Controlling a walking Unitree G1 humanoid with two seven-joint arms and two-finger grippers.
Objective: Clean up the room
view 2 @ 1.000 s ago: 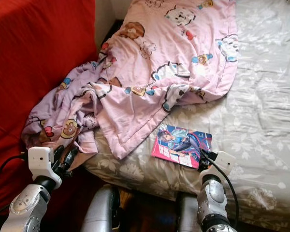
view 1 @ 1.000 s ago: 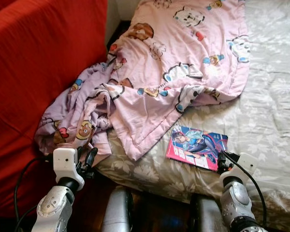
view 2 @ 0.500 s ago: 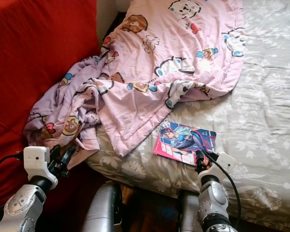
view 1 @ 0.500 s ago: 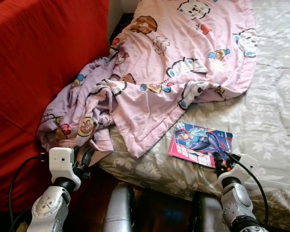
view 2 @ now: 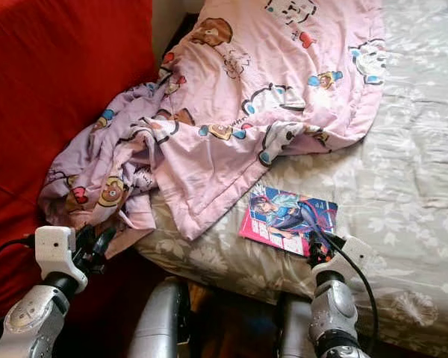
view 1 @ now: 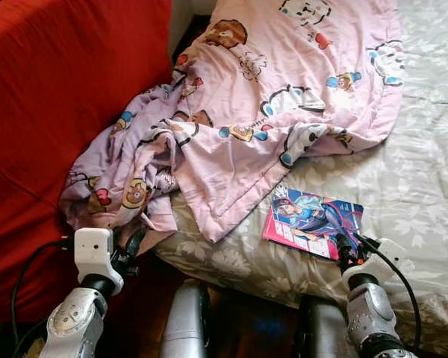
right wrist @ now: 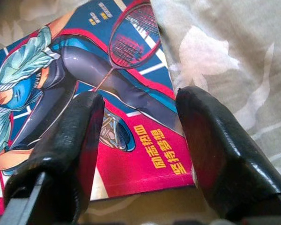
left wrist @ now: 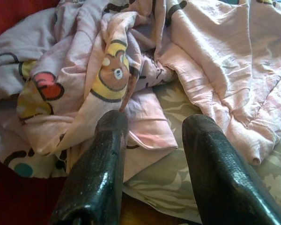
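Pink and purple cartoon cloth makes up the blanket (view 1: 269, 104), and it lies in a messy heap on the bed (view 1: 425, 171). One end spills off the bed edge at about 9 o'clock, next to the red couch (view 1: 52, 112). A book (view 1: 313, 222) with a bright blue and pink cover lies flat on the grey flowery sheet, just beside the blanket's corner, at about 4 o'clock from it.

Not much of the tidy-up looks done. I think the blanket needs to be pulled straight and the book put away. No box, basket or shelf can be seen, so where the book should go is hard to say.

Right gripper (right wrist: 140, 131) is at the book's near corner. Its two black fingers are spread wide, one over the cover and one over the sheet by the book's edge. It holds nothing yet. It seems ready to pinch that corner.

Left gripper (left wrist: 154, 140) hangs in the air by the drooping end of the blanket. Its fingers are apart too, and empty, pointing at the bunched cloth with the little bear on it.
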